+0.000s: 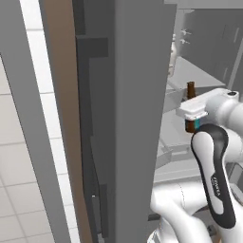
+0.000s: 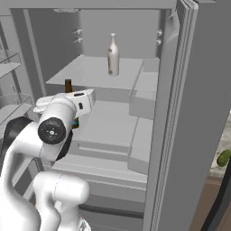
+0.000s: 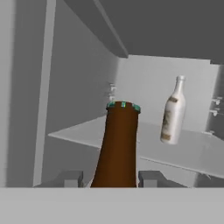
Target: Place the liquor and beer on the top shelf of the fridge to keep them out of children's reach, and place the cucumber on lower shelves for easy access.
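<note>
The 2 fingers (image 3: 69, 178) of the gripper (image 3: 114, 179) are clamped on the beer (image 3: 117, 148), 1 on each side of its brown body, neck rising between them. The beer is held upright inside the open fridge (image 2: 180, 113), in front of the top shelf (image 2: 90, 72). The liquor (image 2: 113, 55) stands upright on that shelf. The cucumber (image 2: 224, 158) lies outside, beyond the door.

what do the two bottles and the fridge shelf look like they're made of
Beer: probably brown glass, smooth, uniformly dark, teal-edged cap. Liquor: pale, opaque, matte; could be ceramic or frosted glass, with a beige label. Top shelf: flat light grey panel, possibly plastic; the rendering leaves it open.
</note>
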Robot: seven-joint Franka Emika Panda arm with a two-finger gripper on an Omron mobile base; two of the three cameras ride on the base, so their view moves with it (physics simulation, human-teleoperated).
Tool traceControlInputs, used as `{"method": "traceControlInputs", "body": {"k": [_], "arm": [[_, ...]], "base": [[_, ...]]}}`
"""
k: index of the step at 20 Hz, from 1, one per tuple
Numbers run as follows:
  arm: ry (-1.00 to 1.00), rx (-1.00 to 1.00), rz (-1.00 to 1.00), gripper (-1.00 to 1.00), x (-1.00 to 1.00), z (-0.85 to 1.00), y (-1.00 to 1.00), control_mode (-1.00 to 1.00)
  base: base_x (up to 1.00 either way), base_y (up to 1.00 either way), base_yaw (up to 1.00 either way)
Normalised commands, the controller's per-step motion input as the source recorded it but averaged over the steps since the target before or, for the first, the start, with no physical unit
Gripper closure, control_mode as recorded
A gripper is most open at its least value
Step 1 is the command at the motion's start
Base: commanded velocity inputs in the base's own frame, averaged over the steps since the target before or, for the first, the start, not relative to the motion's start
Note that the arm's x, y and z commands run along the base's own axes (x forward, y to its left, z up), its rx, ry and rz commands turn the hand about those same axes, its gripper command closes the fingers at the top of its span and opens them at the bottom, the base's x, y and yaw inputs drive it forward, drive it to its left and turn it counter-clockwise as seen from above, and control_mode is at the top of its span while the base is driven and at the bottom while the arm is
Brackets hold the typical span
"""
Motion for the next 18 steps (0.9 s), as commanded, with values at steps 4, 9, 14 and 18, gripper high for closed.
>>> {"method": "traceControlInputs", "body": {"k": [4,9,14,18], "arm": [[-0.32,0.05,0.00,1.00,0.12,0.36,0.00,-1.00],[-0.24,0.06,0.00,1.00,0.17,0.31,0.00,-1.00],[-0.02,0.03,0.00,1.00,0.27,0.33,0.04,-1.00],[0.00,0.00,0.00,1.00,0.31,0.38,0.11,-1.00]], "base": [[0.00,0.00,0.00],[0.00,0.00,0.00],[0.00,0.00,0.00],[0.00,0.00,0.00]]}}
